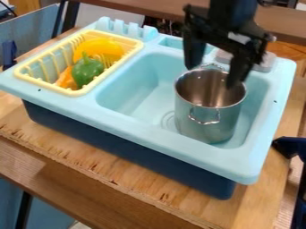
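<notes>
The largest thing is the wooden board [263, 210], which lies under everything. On it stands the light blue toy sink [131, 129], with its basin below the jaws. The yellow rack [71, 92] is well apart from the jaws, toward the picture's left side. The metal pot [209, 127] stands upright in the basin, under the jaws and a little nearer to the camera. The black gripper [213, 76] hangs at the far part of its rim. Its two jaws are spread, and I see nothing pinched between them. One ends near the pot's far left rim, the other ends over the mouth; if they touch the metal, I cannot tell.

In the rack, well away from the jaws, are a yellow toy [99, 47], a green pepper [88, 71] and, partly hidden, an orange piece [65, 78]. Smallest are the pot's wire handles: the far one [212, 66] is between the jaws, the near one [204, 120] is on the camera side of them.

In my judgement, a jaw could press on the rim and tip the pot, if it comes down not well aligned. The smooth, curved wall could slip out from a shallow pinch. The loose-looking far handle could also catch a jaw and turn the pot.
</notes>
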Motion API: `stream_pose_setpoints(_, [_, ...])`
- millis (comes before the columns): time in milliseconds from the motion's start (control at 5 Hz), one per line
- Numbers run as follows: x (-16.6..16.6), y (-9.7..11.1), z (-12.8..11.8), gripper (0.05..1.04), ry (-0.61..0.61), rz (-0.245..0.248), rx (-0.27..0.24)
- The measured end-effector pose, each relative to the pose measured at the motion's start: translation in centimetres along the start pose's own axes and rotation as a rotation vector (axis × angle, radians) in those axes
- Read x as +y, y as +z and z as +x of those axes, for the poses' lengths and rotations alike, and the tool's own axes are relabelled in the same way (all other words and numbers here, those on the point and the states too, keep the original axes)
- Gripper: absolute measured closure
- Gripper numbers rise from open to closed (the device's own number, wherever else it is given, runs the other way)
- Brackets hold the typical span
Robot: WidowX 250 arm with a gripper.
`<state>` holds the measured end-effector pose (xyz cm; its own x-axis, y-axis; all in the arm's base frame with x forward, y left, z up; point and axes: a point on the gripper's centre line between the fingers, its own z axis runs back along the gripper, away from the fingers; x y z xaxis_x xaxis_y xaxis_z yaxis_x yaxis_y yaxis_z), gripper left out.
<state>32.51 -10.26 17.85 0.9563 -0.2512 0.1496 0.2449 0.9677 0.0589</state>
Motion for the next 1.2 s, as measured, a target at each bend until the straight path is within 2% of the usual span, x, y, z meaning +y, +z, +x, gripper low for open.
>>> stream_pose_setpoints(200, [-1.7, -2.2, 0.5, 0.084, 0.024, -0.048, -0.005])
stream_pose_setpoints(400, [-2.8, -3.1, 1.2, 0.084, 0.008, -0.094, -0.037])
stream_pose_setpoints(600, [-3.2, -3.6, 2.0, 0.084, -0.015, -0.079, -0.024])
stream_pose_setpoints(800, [-3.8, -1.5, 2.8, 0.084, -0.040, -0.007, -0.043])
stream_pose_setpoints(1000, [-5.1, -1.6, 3.6, 0.084, -0.085, 0.044, -0.003])
stream_pose_setpoints(1200, [-6.0, -0.8, 4.0, 0.084, -0.109, 0.029, -0.027])
